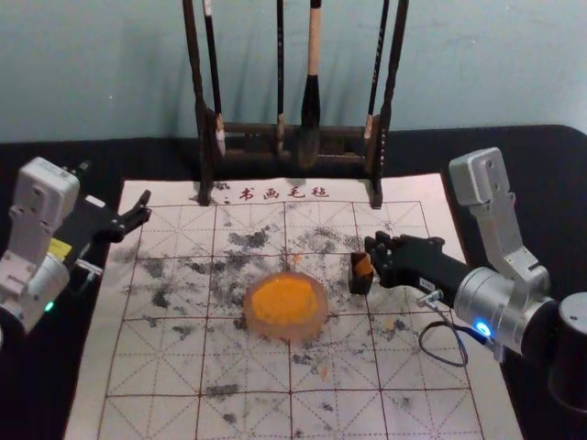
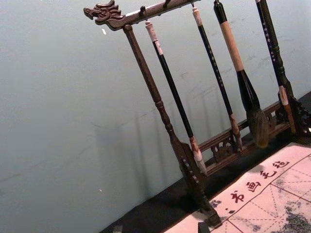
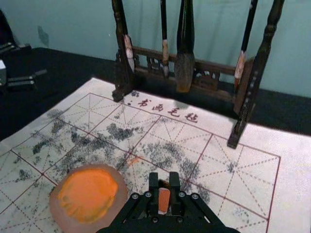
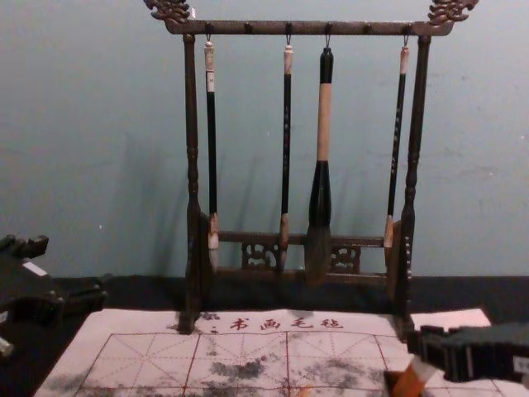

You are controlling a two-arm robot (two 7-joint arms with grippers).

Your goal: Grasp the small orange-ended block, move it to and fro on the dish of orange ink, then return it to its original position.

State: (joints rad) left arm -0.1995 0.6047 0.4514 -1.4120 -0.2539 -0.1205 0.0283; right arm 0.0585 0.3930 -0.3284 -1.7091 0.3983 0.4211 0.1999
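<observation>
The right gripper (image 3: 164, 180) grasps the block (image 3: 164, 200), tilted at its holder (image 1: 359, 285), probably so its orange end can reach the dish (image 1: 286, 334). The left gripper (image 4: 69, 271), fingers apart, is parked aside.

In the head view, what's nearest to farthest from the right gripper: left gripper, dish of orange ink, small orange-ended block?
From the right gripper:
1. Small orange-ended block, right at its tips.
2. Dish of orange ink, mid-mat.
3. Left gripper, far left.

Black table (image 1: 550, 202) under a gridded, ink-smudged pale mat (image 1: 151, 367).
</observation>
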